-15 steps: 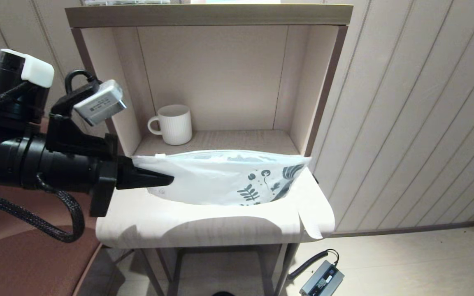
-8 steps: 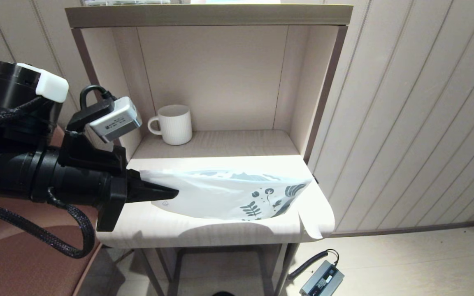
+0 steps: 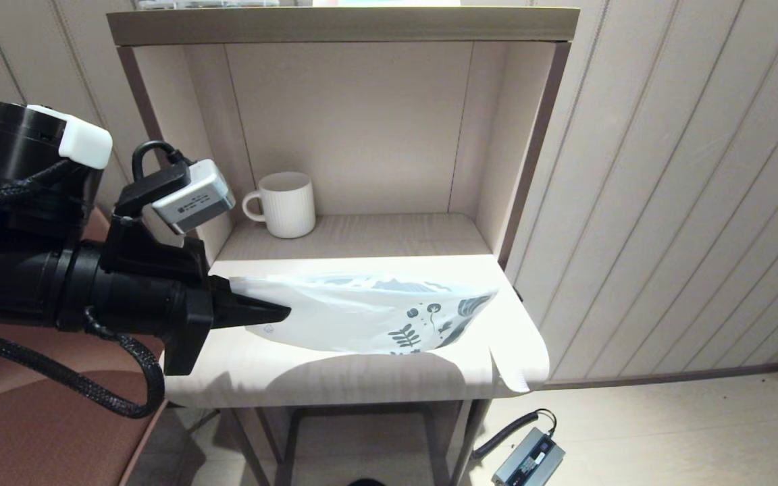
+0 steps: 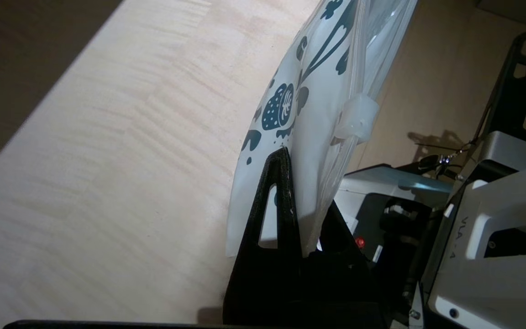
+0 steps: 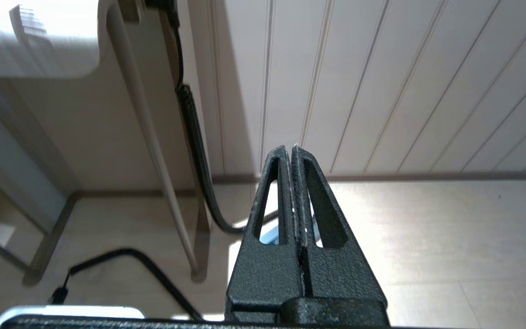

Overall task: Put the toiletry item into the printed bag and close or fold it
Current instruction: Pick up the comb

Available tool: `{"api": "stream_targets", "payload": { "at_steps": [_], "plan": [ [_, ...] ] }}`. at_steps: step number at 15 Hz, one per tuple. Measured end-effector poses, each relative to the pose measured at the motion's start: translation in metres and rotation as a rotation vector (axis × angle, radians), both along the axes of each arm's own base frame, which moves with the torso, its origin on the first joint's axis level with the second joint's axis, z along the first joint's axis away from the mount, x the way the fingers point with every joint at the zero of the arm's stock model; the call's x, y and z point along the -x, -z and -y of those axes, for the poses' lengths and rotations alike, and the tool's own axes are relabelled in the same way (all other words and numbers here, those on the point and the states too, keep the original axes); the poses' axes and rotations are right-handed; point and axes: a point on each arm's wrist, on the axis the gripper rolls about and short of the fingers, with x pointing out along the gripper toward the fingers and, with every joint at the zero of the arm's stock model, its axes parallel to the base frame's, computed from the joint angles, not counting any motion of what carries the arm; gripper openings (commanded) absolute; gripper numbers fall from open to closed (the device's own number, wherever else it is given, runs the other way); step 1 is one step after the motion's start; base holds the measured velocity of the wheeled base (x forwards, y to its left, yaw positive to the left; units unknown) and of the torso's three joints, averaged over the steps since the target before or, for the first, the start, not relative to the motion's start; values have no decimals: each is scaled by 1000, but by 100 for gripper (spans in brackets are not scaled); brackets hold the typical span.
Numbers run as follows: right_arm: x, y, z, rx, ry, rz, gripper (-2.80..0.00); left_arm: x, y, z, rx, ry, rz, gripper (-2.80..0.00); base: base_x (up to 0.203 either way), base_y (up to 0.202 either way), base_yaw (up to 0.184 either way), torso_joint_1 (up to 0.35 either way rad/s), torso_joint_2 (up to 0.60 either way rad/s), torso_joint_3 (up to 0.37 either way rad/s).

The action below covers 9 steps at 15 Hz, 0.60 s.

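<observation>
Left gripper [image 3: 279, 312]: reached in from the robot's left over the front ledge of the wooden shelf unit [image 3: 335, 378], fingers pressed together on the plain end of the printed bag [image 3: 362, 314]; in the left wrist view the dark fingers [image 4: 281, 196] pinched the plastic between them, gripper [image 4: 297, 201] closed on the bag [image 4: 299, 114]. Printed bag: white plastic pouch, held by its left end and stretched lengthwise across the ledge, leaf and flower print towards the robot's right, zip-strip edge uppermost and bowed; its lower edge sagged close to the ledge surface, though whether it touched could not be told. White zip slider [image 4: 356, 118]: sat on the strip edge a short way beyond the fingertips. Toiletry item: not discernible in any view; whether it lay inside the pouch could not be told. White ribbed mug [image 3: 284, 204]: upright in the recessed compartment behind the ledge, at its left side, handle to the left, well apart from the bag. Right gripper [image 5: 293, 151]: out of the head view, parked low beside the shelf unit's legs, pointing at the floor and panelled wall, fingers closed flat against each other with nothing between them. Grey box with coiled cable [image 3: 527, 459]: on the floor by the unit's right legs.
</observation>
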Motion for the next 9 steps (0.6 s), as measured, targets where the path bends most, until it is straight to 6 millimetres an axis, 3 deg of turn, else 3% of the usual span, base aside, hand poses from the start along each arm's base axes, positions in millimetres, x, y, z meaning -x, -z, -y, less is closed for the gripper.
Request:
{"api": "stream_targets", "payload": {
  "at_steps": [3,6,9],
  "plan": [
    [6,-23,0,-6,-15,11,-280,-4,0,2,11,1,20,-280,0,0,0,0,0,0],
    [21,-89,-1,-55,-66,94,-280,-7,1,3,13,3,25,-280,0,0,0,0,0,0],
    [2,-144,-2,-138,-117,31,-280,-8,4,4,10,7,14,-280,0,0,0,0,0,0]
  ]
}}
